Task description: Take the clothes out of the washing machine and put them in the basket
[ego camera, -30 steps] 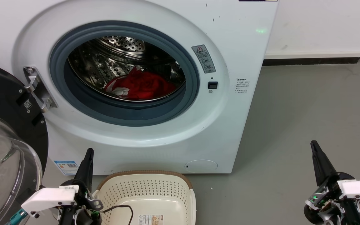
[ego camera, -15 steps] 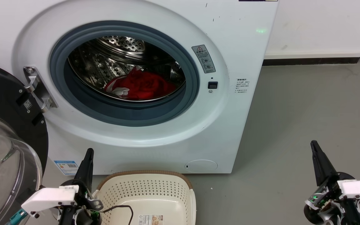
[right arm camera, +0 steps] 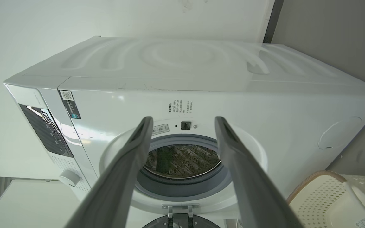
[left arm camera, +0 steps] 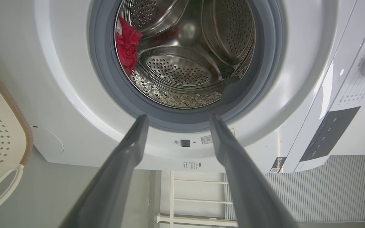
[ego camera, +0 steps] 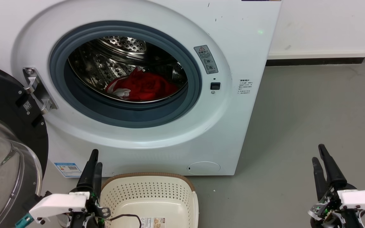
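White washing machine [ego camera: 242, 57]: smooth, glossy shell. Its drum [ego camera: 125, 44]: shiny perforated steel. Grey seal [ego camera: 128, 117]: matt rubber. Red clothes [ego camera: 144, 87]: soft crumpled cloth. Cream basket [ego camera: 147, 190]: matt perforated plastic, brown woven-look rim. Left, door [ego camera: 2, 164]: clear glossy glass. Grey floor [ego camera: 312, 104]: matt, smooth

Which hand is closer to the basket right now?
The left hand, right beside the basket; the right hand sits far off to the side, over the floor.

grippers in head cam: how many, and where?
2: left gripper at lower left, beside the basket, in front of the washer; right gripper at lower right, over the floor. Both open.
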Controlling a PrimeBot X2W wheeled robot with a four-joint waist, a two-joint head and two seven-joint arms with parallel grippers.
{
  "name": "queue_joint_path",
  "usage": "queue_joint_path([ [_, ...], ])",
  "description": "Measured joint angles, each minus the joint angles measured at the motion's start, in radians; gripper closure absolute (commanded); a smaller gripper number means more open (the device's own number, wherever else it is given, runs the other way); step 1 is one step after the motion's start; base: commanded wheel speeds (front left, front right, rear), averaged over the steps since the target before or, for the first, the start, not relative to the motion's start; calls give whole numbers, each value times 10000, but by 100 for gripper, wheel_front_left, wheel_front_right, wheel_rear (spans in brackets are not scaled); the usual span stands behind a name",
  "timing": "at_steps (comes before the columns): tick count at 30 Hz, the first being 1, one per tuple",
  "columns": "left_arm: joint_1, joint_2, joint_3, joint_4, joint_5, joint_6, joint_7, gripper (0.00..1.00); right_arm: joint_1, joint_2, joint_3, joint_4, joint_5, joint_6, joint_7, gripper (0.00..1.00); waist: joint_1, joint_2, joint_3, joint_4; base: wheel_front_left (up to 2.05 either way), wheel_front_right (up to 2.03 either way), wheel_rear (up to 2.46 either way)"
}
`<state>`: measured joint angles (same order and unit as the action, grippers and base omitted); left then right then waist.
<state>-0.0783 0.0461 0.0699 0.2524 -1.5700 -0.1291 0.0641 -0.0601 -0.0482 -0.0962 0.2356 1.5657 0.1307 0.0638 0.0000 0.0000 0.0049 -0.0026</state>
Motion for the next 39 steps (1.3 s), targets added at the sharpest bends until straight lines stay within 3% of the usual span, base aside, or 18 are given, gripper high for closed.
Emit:
queue_joint_path([
  [19, -196, 6, -483, -892, 4119, 61, -792, 0, 303, 6, 46, -1388, -4924, 0, -809, 0, 0, 0, 38, -58, 0, 0, 0],
  [39, -197, 69, -1007, -970, 8188, 370, -1486, 0, 655, 6, 173, -1772, -8519, 0, -1206, 0, 0, 0, -6, -126, 0, 0, 0],
])
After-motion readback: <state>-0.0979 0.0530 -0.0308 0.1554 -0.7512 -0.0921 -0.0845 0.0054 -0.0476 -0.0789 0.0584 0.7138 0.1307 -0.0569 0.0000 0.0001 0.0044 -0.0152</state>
